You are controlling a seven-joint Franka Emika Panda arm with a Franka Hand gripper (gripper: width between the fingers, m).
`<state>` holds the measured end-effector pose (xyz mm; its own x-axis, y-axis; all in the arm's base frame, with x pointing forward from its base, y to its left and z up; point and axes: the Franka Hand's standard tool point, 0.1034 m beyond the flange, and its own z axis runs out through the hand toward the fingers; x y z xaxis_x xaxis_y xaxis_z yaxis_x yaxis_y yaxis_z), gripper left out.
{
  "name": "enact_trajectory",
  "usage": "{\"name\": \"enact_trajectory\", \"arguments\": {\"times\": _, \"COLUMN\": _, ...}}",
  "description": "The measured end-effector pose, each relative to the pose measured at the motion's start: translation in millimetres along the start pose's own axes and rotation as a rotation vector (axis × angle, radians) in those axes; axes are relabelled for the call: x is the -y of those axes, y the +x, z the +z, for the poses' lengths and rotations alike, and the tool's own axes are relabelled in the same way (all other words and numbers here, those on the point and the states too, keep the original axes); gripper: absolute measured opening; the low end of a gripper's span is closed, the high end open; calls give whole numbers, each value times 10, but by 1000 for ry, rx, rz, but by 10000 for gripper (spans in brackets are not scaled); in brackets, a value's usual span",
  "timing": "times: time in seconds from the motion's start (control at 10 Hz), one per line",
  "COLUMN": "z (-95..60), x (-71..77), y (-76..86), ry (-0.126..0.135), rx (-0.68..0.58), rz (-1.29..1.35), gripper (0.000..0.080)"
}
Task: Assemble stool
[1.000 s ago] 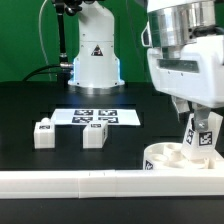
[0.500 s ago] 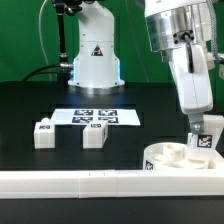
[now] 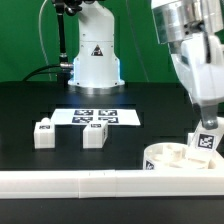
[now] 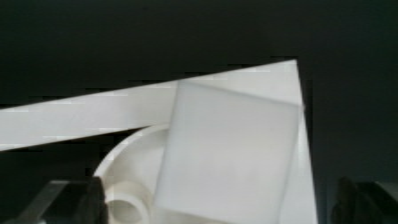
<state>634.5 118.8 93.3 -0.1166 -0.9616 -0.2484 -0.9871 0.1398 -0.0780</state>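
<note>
Stool leg (image 3: 206, 143) tilted on seat (image 3: 165, 158), 4 o'clock in exterior view; gripper (image 3: 207, 128) spread open over it.
White blocky plastic, square black-and-white tag, leaning at the 3 o'clock rim of the smooth round ring-rimmed disc; jaws clear of its flat faces. Second leg (image 3: 42, 133) and third leg (image 3: 93, 134) loose on matte black table (image 3: 150, 105), 9 o'clock.

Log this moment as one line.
end effector: open over white blocky leg | leg: leaning on white round seat | other legs: two on table
</note>
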Motion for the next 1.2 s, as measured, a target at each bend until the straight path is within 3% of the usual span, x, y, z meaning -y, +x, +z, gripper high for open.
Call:
{"name": "enact_trajectory", "arguments": {"times": 0.4, "z": 26, "x": -18, "y": 3, "ry": -6, "rx": -2, "rz": -179, "gripper": 649}}
{"name": "enact_trajectory", "arguments": {"times": 0.5, "z": 13, "x": -35, "y": -74, "ry": -28, "rx": -7, "rz": -340, "gripper": 649}}
{"name": "enact_trajectory", "arguments": {"times": 0.8, "z": -54, "x": 25, "y": -184, "ry": -25, "rx": 5, "rz": -637, "gripper": 649}}
{"name": "enact_trajectory", "arguments": {"times": 1.2, "z": -45, "x": 24, "y": -164, "ry": -27, "rx": 2, "rz": -905, "gripper": 649}}
